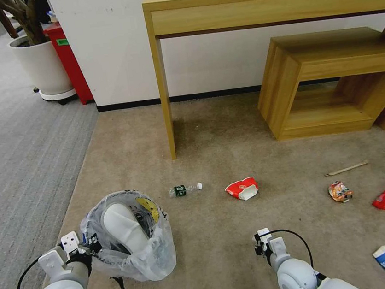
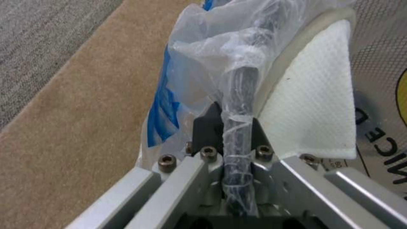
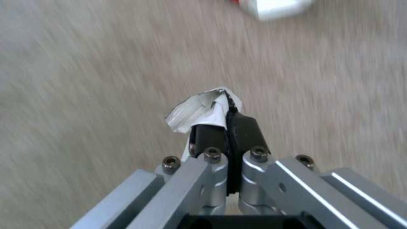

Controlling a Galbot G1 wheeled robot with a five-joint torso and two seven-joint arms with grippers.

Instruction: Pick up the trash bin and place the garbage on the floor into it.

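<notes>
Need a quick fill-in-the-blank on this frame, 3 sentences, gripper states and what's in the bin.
1. The left gripper is shut on the bag-covered rim of the ____.
2. The right gripper pinches a crumpled scrap of ____ material above the carpet.
3. A white ____ stands inside the trash bin, while the small bottle lies on the carpet.

Missing words: trash bin; white; slipper
</notes>
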